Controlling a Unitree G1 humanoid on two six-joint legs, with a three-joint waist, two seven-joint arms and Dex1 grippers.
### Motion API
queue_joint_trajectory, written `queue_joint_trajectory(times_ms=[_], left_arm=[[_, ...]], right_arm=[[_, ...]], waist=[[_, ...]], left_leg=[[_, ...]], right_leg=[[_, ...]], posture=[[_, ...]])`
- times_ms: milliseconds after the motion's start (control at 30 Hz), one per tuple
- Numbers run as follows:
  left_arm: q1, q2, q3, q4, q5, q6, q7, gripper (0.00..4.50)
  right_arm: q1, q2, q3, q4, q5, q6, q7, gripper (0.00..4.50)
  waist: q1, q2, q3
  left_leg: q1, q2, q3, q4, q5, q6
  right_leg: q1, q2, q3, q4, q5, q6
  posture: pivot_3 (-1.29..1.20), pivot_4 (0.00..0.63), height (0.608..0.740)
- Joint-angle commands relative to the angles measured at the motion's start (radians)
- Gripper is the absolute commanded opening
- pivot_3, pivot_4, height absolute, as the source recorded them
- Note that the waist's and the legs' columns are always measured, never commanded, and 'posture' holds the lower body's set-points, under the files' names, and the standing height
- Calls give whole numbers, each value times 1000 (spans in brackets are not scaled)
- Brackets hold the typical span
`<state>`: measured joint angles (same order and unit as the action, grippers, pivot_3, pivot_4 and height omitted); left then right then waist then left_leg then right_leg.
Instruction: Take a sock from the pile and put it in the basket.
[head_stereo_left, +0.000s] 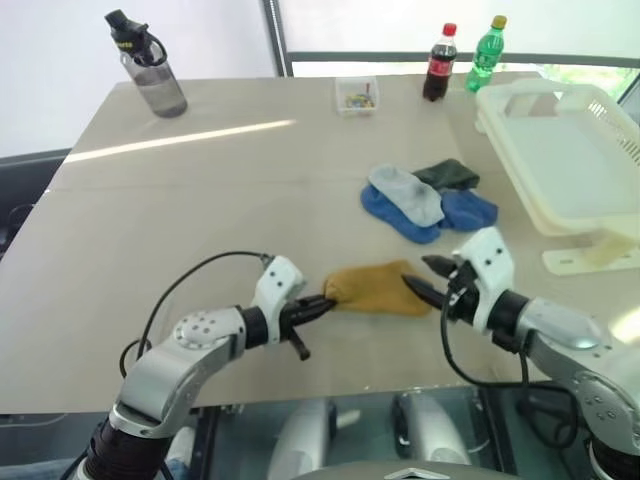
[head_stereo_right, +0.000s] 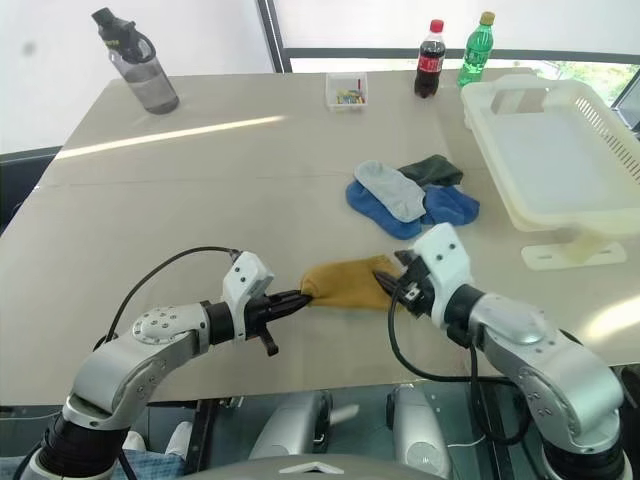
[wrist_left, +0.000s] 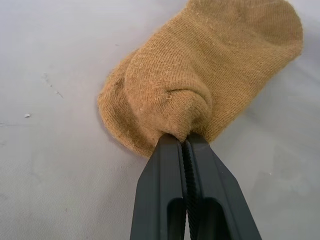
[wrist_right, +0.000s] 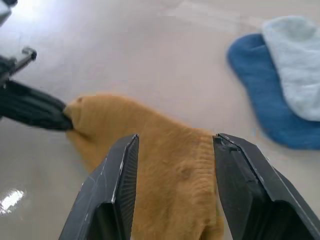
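A mustard yellow sock (head_stereo_left: 378, 288) lies flat on the tan table near its front edge, apart from the pile (head_stereo_left: 425, 200) of blue, light grey and dark green socks behind it. My left gripper (head_stereo_left: 328, 304) is shut on the sock's left end, pinching a fold of the knit (wrist_left: 180, 112). My right gripper (head_stereo_left: 425, 278) stands open at the sock's right end, its two fingers spread over the fabric (wrist_right: 165, 170) without closing on it. The cream-white basket (head_stereo_left: 512, 165) sits at the table's right side, beyond the pile.
A grey water bottle (head_stereo_left: 150, 65) stands at the far left corner. A small clear box (head_stereo_left: 357, 94), a cola bottle (head_stereo_left: 440, 62) and a green bottle (head_stereo_left: 486, 50) line the back edge. A white flat piece (head_stereo_left: 590, 258) lies below the basket.
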<state>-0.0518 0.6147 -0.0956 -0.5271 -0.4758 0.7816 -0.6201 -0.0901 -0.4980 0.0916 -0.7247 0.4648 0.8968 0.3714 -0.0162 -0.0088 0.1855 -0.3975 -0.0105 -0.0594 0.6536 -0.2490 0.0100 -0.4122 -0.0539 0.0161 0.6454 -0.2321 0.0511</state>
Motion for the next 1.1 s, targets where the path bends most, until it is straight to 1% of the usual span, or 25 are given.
queue_joint_trajectory(times_ms=[33, 100, 233, 267, 300, 333, 367, 400, 433, 567, 633, 733, 867, 1000, 1100], left_arm=[[-12, -16, -17, -3, 16, -18, 10, 0], [-16, -22, -22, 5, 24, -21, 12, 0], [-15, -38, -12, 15, 14, -27, 6, 0], [-12, -37, -10, 12, 8, -30, -5, 661], [-10, -35, -11, 9, 9, -38, -11, 933], [-8, -37, -15, 12, 32, -51, 5, 1354], [-7, -39, -16, 17, 52, -61, 21, 1989], [-6, -37, -7, 20, 55, -63, 25, 2293], [-2, -36, 6, 22, 47, -64, 21, 2782], [2, -34, 114, 32, -20, -39, 11, 2782], [-15, -28, 180, 59, -58, 4, 19, 2782], [-38, -29, 224, 81, -99, 69, 34, 2782], [-52, -52, 263, 85, -186, 217, 74, 2782], [-72, -108, 350, 104, -318, 343, 115, 2782], [-87, -141, 411, 114, -403, 418, 149, 3567]], right_arm=[[10, -5, 73, 127, -93, -165, 49, 2380], [18, -14, 111, 184, -129, -205, 72, 2380], [44, -56, 169, 260, -193, -223, 109, 2380], [45, -51, 164, 269, -193, -225, 109, 2420], [45, -46, 158, 275, -191, -226, 110, 2420], [42, -43, 151, 278, -187, -227, 113, 2420], [39, -41, 146, 280, -185, -226, 116, 2420], [36, -41, 140, 283, -185, -224, 116, 2420], [33, -41, 135, 286, -186, -222, 115, 2420], [32, -38, 133, 288, -197, -223, 109, 2420], [38, -30, 133, 283, -199, -223, 100, 2420], [45, -20, 130, 278, -203, -221, 89, 2420], [45, -10, 128, 279, -209, -218, 84, 2420], [42, 0, 130, 277, -213, -212, 78, 2420], [43, 3, 133, 278, -217, -212, 78, 2420]], waist=[[0, 0, 0], [1, 0, 0], [3, -2, -2], [3, -4, -4], [3, -5, -5], [3, -7, -6], [4, -7, -6], [4, -7, -7], [4, -8, -7], [4, -8, -8], [4, -9, -8], [5, -10, -9], [3, -10, -10], [4, -11, -10], [3, -11, -10]], left_leg=[[0, 0, 0, 0, 0, 0], [0, 0, 0, 0, 0, 0], [1, 1, -1, 0, 0, 0], [1, 1, -1, 0, 0, 0], [1, 1, -2, 0, 0, 0], [1, 1, -2, 0, 0, 0], [2, 2, -2, 0, 0, 0], [2, 2, -2, 0, 0, 0], [2, 2, -3, 0, 0, 0], [2, 2, -3, 0, 0, 0], [2, 2, -3, 0, 0, 0], [3, 2, -3, 1, 0, 0], [3, 2, -3, 1, 0, 0], [4, 2, -3, 1, 0, 0], [5, 2, -3, 1, 0, 0]], right_leg=[[0, 0, 0, 0, 0, 0], [0, 0, 1, 0, 0, 0], [0, 0, 1, 1, 0, 0], [1, 0, 1, 1, 0, 0], [1, 0, 1, 1, 0, 0], [1, 0, 0, 1, 0, 0], [1, 0, 1, 1, 0, 0], [1, 0, 1, 1, 0, 0], [1, 0, 1, 1, 0, 0], [1, 0, 1, 1, 0, -1], [1, 0, 1, 1, 0, -1], [1, 0, 1, 1, 0, -1], [1, 0, 2, 2, 1, 0], [1, 0, 2, 4, 1, 0], [1, 0, 3, 5, 0, 0]], posture=[[0, 150, 740], [0, 150, 740], [0, 150, 740], [0, 150, 740], [0, 150, 740], [0, 150, 740], [0, 150, 740], [0, 150, 740], [0, 150, 740], [0, 150, 740], [0, 150, 740], [0, 150, 740], [0, 150, 740], [0, 150, 740], [0, 150, 740]])
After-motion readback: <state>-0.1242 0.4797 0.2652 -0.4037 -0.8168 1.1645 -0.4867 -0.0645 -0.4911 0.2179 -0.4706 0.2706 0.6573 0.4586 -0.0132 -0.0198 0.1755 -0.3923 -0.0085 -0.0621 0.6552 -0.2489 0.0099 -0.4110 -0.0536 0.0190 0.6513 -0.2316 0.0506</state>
